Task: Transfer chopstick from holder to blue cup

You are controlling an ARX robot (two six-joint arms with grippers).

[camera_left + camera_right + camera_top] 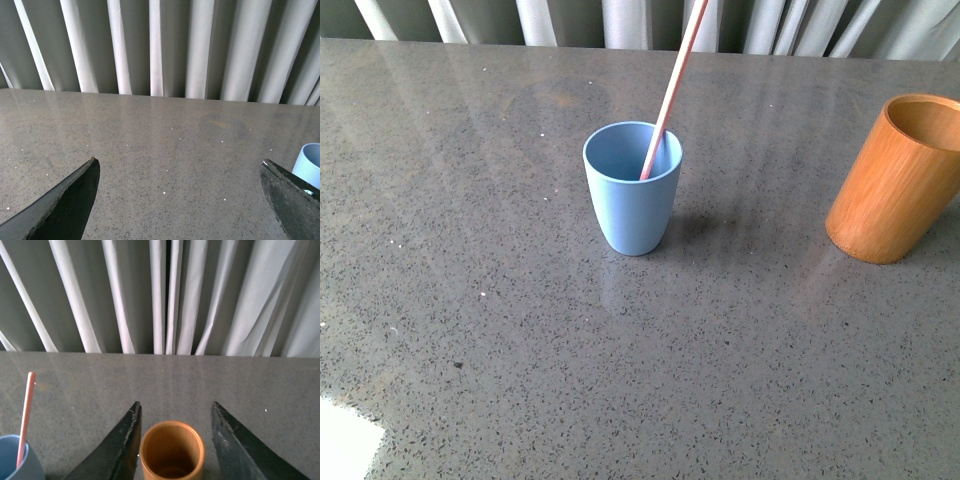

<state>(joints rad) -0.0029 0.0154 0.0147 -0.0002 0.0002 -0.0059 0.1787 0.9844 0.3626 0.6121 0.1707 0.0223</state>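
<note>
The blue cup (632, 187) stands upright mid-table with one pale pink chopstick (674, 85) leaning in it, its top past the picture's upper edge. The orange-brown holder (897, 177) stands at the right and looks empty. Neither gripper shows in the front view. In the right wrist view my right gripper (175, 409) is open, with the holder (172, 450) seen between its fingers and nothing gripped; the cup (17, 462) and chopstick (26, 415) show to one side. My left gripper (180, 162) is wide open over bare table, the cup's edge (310, 165) beside one finger.
The grey speckled tabletop (500, 300) runs back to a pale pleated curtain (620, 20). A bright white patch (345, 440) lies at the near left corner.
</note>
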